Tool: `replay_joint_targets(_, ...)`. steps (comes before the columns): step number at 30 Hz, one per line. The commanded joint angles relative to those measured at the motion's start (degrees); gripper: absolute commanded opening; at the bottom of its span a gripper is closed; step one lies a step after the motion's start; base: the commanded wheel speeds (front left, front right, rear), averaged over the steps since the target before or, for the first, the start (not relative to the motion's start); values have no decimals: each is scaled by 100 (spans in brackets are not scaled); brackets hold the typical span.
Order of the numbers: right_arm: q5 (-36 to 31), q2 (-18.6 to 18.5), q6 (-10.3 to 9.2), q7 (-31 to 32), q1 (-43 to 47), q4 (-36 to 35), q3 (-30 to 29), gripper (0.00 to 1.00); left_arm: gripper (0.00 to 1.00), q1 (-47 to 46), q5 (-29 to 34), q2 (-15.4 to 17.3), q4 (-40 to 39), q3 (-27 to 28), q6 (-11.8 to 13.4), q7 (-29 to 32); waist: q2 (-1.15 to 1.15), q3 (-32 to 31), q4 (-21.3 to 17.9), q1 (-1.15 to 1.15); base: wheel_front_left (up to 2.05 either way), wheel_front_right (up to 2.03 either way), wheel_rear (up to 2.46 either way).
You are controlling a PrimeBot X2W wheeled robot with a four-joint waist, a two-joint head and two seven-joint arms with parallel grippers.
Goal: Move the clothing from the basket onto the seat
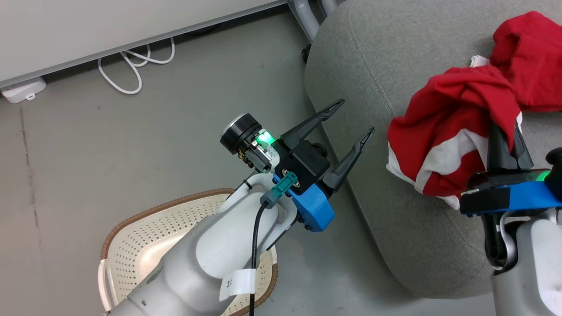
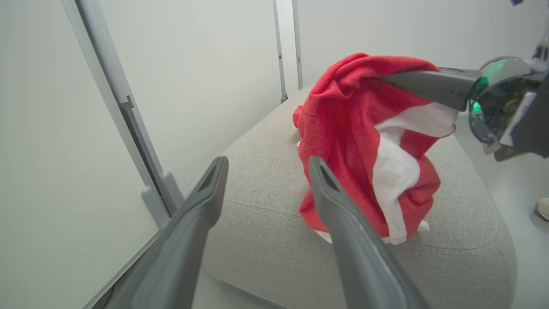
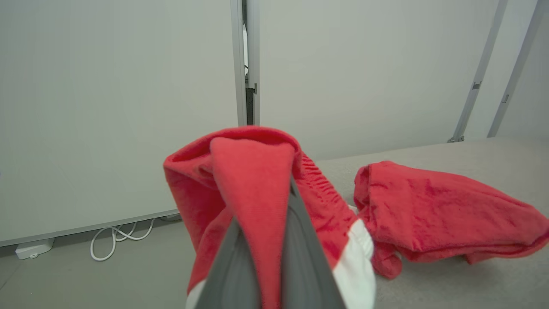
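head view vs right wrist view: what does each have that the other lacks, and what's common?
Head view adds: the perforated basket, with no clothing visible in it, and the open left gripper.
Right wrist view adds: the wall panel joint and the slanted metal struts.
Shared: the right gripper shut on a red garment, the second red garment lying on the grey seat, and the white cable.

Background was a plain white wall panel [image 1: 109, 26] over a scuffed grey floor [image 1: 131, 166], white cable [image 1: 131, 72] looped at the panel's foot, small white box [image 1: 22, 90] beside that against the panel, grey metal uprights [image 1: 307, 17] at the panel's end.
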Motion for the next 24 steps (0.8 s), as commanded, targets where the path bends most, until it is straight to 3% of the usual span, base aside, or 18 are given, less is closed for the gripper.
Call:
replay_joint_targets(1, -15, -36, 1, -24, 108, -55, -48, 0, 100, -91, -2, 9, 3, -1, 5, -25, 0, 69, -115, 0, 0, 0, 0)
replay_joint_targets(15, 51, 65, 1, -24, 426, -162, -219, 0, 100, -133, 40, 10, 123, -212, -41, -25, 0, 285, -596, 0, 0, 0, 0)
replay_joint_targets(24, 78, 110, 1, -24, 465, -197, -247, 0, 100, -177, 43, 10, 151, -224, -70, -25, 0, 359, -673, 0, 0, 0, 0)
